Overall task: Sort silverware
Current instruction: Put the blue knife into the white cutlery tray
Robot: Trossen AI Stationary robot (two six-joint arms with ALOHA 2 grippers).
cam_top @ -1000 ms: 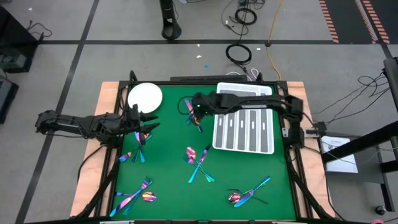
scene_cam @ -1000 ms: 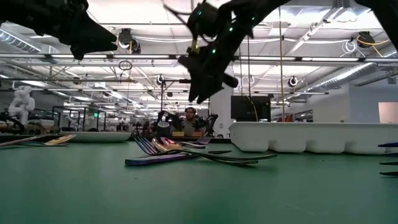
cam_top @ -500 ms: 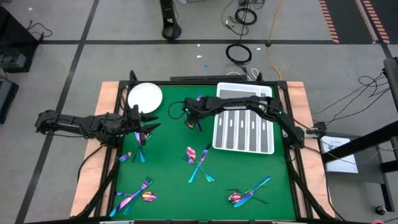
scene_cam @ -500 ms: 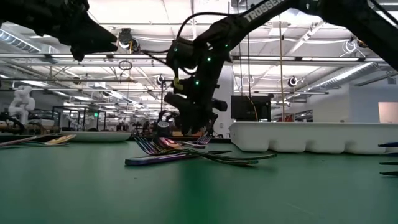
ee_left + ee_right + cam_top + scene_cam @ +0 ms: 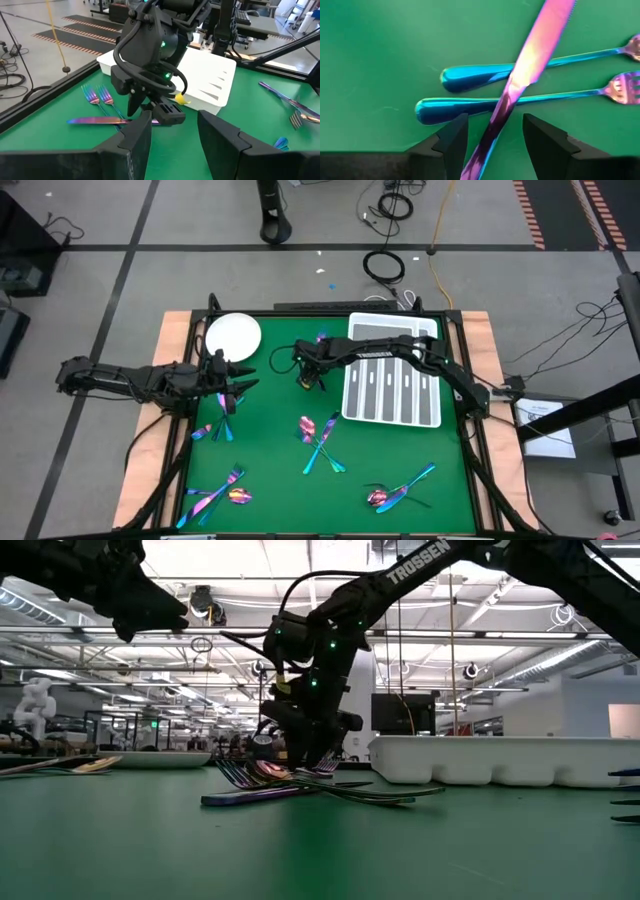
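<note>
right wrist view: open tool (image 5: 492, 132) over knife (image 5: 520, 80)

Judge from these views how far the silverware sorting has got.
Done: nothing visible; the white tray's slots look empty. In hand: the right gripper, jaws open, is low over a knife crossing two forks. The left gripper waits by the plate. Left: every cluster on the mat.

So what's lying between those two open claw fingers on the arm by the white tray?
In the right wrist view, a pink-purple knife runs between the right gripper fingers, lying across two blue-handled forks on the green mat.
</note>
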